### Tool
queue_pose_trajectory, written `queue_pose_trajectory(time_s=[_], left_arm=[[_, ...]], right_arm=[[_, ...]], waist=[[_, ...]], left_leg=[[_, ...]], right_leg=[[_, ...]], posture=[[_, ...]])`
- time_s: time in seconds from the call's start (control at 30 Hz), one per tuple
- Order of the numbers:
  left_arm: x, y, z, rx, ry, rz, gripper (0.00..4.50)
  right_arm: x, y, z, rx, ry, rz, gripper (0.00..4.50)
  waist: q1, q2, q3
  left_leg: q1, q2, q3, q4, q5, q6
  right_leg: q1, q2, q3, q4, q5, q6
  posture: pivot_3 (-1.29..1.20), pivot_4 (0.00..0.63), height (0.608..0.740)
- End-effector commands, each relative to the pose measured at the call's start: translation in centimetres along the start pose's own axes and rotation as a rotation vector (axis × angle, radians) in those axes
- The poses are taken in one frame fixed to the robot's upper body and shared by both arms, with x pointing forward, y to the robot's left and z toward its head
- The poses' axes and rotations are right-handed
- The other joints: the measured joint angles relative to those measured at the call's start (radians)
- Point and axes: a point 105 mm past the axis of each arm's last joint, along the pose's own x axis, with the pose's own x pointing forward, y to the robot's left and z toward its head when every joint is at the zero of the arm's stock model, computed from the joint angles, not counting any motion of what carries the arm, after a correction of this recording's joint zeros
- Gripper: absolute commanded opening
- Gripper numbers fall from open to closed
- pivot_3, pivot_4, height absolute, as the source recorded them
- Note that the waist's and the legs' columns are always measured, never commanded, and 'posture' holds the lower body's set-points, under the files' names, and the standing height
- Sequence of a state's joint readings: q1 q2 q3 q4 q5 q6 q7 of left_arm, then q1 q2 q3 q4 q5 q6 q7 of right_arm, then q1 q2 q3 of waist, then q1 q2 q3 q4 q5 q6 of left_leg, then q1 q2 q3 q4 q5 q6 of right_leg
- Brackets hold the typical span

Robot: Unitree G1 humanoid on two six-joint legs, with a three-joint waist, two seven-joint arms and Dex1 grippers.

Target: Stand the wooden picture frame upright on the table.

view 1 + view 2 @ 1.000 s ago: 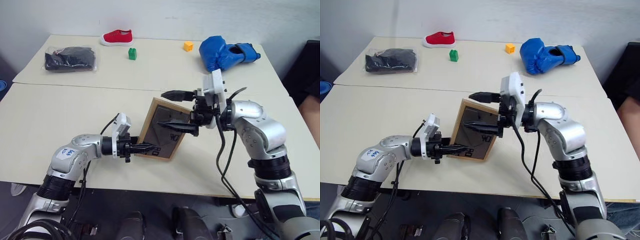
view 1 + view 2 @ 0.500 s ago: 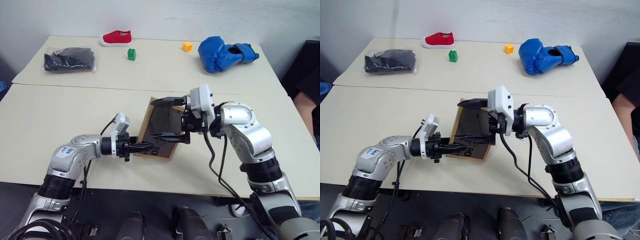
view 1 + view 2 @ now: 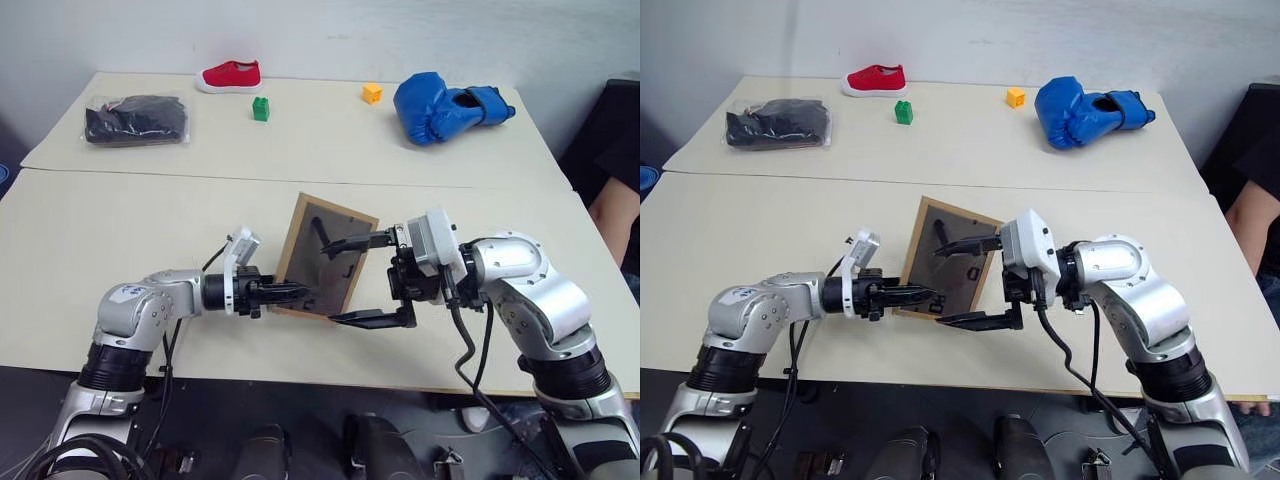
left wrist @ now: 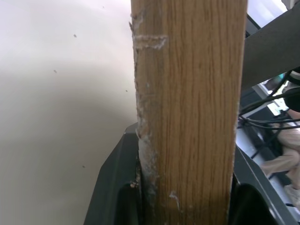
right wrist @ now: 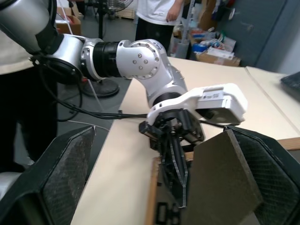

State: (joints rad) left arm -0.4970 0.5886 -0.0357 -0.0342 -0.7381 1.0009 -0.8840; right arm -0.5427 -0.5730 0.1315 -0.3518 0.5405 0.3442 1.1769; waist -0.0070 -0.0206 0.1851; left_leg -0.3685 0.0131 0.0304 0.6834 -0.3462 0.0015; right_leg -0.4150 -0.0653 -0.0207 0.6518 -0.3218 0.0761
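I have the wooden picture frame [image 3: 325,256] clamped at its left edge in the left gripper [image 3: 292,293], jaws narrowed onto the wood. It sits near the front edge of the table [image 3: 120,220], roughly mid-width, tilted up with its grey-brown back facing me and the top leaning away. In the left wrist view the wood edge [image 4: 190,108] runs straight up between the two fingers, so the grip looks square.

The right gripper [image 3: 975,283] hangs wide apart and empty just beside the frame's right side, pointing across toward my left. Its upper finger [image 3: 355,241] reaches over the backing about where the fold-out stand [image 3: 322,238] lies; the lower finger [image 3: 372,319] sits below the frame's bottom corner, toward the front edge. I cannot tell whether either finger touches the frame.

What the next move turns on, as I judge it: the stand lies straight ahead of the right gripper, running at a slant to the frame's long, upright axis. The right arm is the nearer free one, so it should pull the stand out while the left keeps the frame steady.
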Motion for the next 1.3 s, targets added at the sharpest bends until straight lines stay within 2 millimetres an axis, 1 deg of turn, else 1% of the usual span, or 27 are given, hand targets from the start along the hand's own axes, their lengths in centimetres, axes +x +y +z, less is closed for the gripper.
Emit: queue_pose_trajectory(time_s=[0.03,0.1,0.17,0.2,0.27,0.33,0.37,0.4,0.43,0.47,0.53,0.57,0.63,0.67,0.73,0.83,0.93,1.07,1.17,1.3], left_arm=[[-0.4,-0.7,1.5,0.018,-0.039,-0.026,1.27],[-0.8,-1.3,2.3,-0.010,-0.060,-0.059,1.27],[-1.5,-2.3,2.9,-0.087,-0.068,-0.129,1.27],[-1.8,-2.7,3.0,-0.146,-0.053,-0.157,1.27],[-2.2,-3.0,3.1,-0.222,-0.025,-0.175,1.27],[-2.6,-3.0,2.9,-0.357,0.031,-0.176,1.27],[-2.7,-3.0,2.9,-0.406,0.050,-0.182,1.27],[-2.9,-3.0,2.5,-0.452,0.097,-0.180,1.27],[-2.9,-3.1,2.5,-0.479,0.107,-0.199,1.27],[-2.9,-3.3,2.4,-0.516,0.127,-0.227,1.27],[-2.8,-3.5,2.5,-0.562,0.136,-0.260,1.27],[-2.7,-3.6,2.6,-0.584,0.143,-0.269,1.27],[-2.6,-3.6,2.6,-0.615,0.154,-0.275,1.27],[-2.4,-3.6,2.6,-0.635,0.152,-0.281,1.27],[-2.2,-3.6,3.0,-0.680,0.136,-0.306,1.27],[-2.1,-3.8,3.5,-0.710,0.125,-0.326,1.27],[-2.1,-4.1,3.6,-0.733,0.132,-0.333,1.27],[-2.1,-4.3,3.4,-0.762,0.147,-0.332,1.27],[-1.9,-4.0,3.6,-0.780,0.122,-0.321,1.27],[-1.9,-3.7,4.1,-0.791,0.102,-0.321,1.27]], right_arm=[[-1.7,-1.9,1.4,-0.189,-0.036,-0.148,4.47],[-3.2,-2.9,1.6,-0.253,-0.034,-0.225,4.47],[-5.0,-3.6,1.6,-0.290,-0.010,-0.303,4.47],[-5.8,-3.7,1.2,-0.347,0.028,-0.312,4.47],[-6.6,-3.6,0.4,-0.430,0.095,-0.298,4.47],[-7.0,-3.1,-1.1,-0.567,0.200,-0.241,4.47],[-7.1,-3.2,-1.6,-0.650,0.243,-0.232,4.47],[-7.2,-3.5,-2.0,-0.739,0.278,-0.236,4.47],[-7.1,-3.9,-2.6,-0.811,0.314,-0.240,4.47],[-6.8,-4.3,-2.8,-0.865,0.306,-0.270,4.47],[-6.4,-4.9,-3.3,-0.926,0.303,-0.302,4.47],[-6.1,-5.1,-3.3,-0.993,0.304,-0.306,4.47],[-5.5,-5.2,-3.8,-1.061,0.308,-0.293,4.47],[-5.0,-5.1,-4.1,-1.064,0.292,-0.288,4.47],[-4.2,-4.4,-5.7,-1.049,0.291,-0.253,4.47],[-3.6,-4.0,-6.7,-1.035,0.276,-0.268,4.47],[-3.1,-4.3,-6.9,-1.058,0.273,-0.306,4.47],[-2.7,-4.9,-6.2,-1.136,0.256,-0.364,4.47],[-2.9,-5.2,-6.2,-1.161,0.260,-0.393,3.91],[-3.0,-5.3,-6.7,-1.164,0.262,-0.405,2.59]], waist=[[0.000,0.000,0.000],[0.001,0.000,0.000],[0.002,0.000,0.000],[0.004,0.000,0.000],[0.005,0.000,0.000],[0.003,0.000,0.000],[0.002,0.000,0.000],[0.000,0.000,0.000],[-0.004,0.000,0.000],[-0.015,0.000,0.000],[-0.027,0.000,0.000],[-0.027,0.000,0.000],[-0.027,0.000,0.001],[-0.027,0.000,0.001],[-0.026,0.000,0.001],[-0.025,0.000,0.001],[-0.025,0.000,0.001],[-0.027,0.000,0.001],[-0.027,0.000,0.001],[-0.028,0.000,0.001]], left_leg=[[0.000,0.000,0.000,0.000,0.000,0.000],[0.000,0.000,0.001,0.000,0.000,0.000],[-0.001,0.000,0.001,0.000,0.000,0.000],[-0.001,0.000,0.000,0.000,0.000,0.000],[-0.001,0.000,0.000,0.000,0.000,0.000],[-0.001,-0.001,0.001,0.000,0.000,0.000],[-0.001,-0.001,0.001,0.000,0.000,0.000],[0.000,-0.001,0.002,0.000,0.000,0.000],[0.000,-0.001,0.002,0.000,0.000,0.000],[0.000,0.000,0.002,0.000,0.000,0.000],[0.001,0.000,0.002,0.000,0.001,-0.002],[0.000,0.001,0.002,0.000,0.002,-0.003],[-0.001,0.001,0.002,0.000,0.002,-0.004],[-0.001,0.001,0.003,0.000,0.002,-0.004],[-0.001,0.001,0.003,0.000,0.003,-0.004],[-0.001,0.001,0.004,0.001,0.003,-0.004],[-0.001,0.000,0.004,0.001,0.003,-0.004],[-0.001,0.000,0.004,0.001,0.003,-0.005],[-0.002,0.000,0.005,0.001,0.003,-0.005],[-0.002,0.000,0.006,0.001,0.004,-0.006]], right_leg=[[0.000,0.000,0.000,0.000,0.000,0.000],[0.000,0.000,0.000,0.000,0.000,0.000],[0.000,0.000,0.000,0.000,0.000,0.000],[-0.001,0.000,0.000,0.000,0.000,0.000],[-0.001,0.000,0.000,0.000,0.000,0.000],[0.000,0.000,0.000,0.000,0.000,0.000],[0.000,0.001,0.000,0.000,0.000,0.000],[0.000,0.001,0.001,0.001,0.000,0.000],[0.000,0.001,0.001,0.001,0.000,0.000],[-0.001,0.002,0.002,0.001,0.000,0.000],[-0.001,0.002,0.002,0.002,0.000,0.000],[-0.002,0.002,0.003,0.003,0.000,0.000],[-0.004,0.002,0.003,0.004,0.000,0.000],[-0.004,0.002,0.003,0.005,0.000,0.000],[-0.005,0.002,0.004,0.006,0.000,0.000],[-0.005,0.002,0.004,0.006,0.000,0.000],[-0.006,0.002,0.005,0.007,0.000,0.000],[-0.007,0.002,0.005,0.007,0.000,0.000],[-0.008,0.003,0.006,0.008,0.000,0.000],[-0.009,0.003,0.006,0.009,0.000,0.000]], posture=[[0.00,0.150,0.740],[0.00,0.150,0.740],[0.00,0.150,0.740],[0.00,0.150,0.740],[0.00,0.150,0.740],[0.00,0.150,0.740],[0.00,0.150,0.740],[0.00,0.150,0.740],[0.00,0.150,0.740],[0.00,0.150,0.740],[0.00,0.150,0.740],[0.00,0.150,0.740],[0.00,0.150,0.740],[0.00,0.150,0.740],[0.00,0.150,0.740],[0.00,0.150,0.740],[0.00,0.150,0.740],[0.00,0.150,0.740],[0.00,0.150,0.740],[0.00,0.150,0.740]])
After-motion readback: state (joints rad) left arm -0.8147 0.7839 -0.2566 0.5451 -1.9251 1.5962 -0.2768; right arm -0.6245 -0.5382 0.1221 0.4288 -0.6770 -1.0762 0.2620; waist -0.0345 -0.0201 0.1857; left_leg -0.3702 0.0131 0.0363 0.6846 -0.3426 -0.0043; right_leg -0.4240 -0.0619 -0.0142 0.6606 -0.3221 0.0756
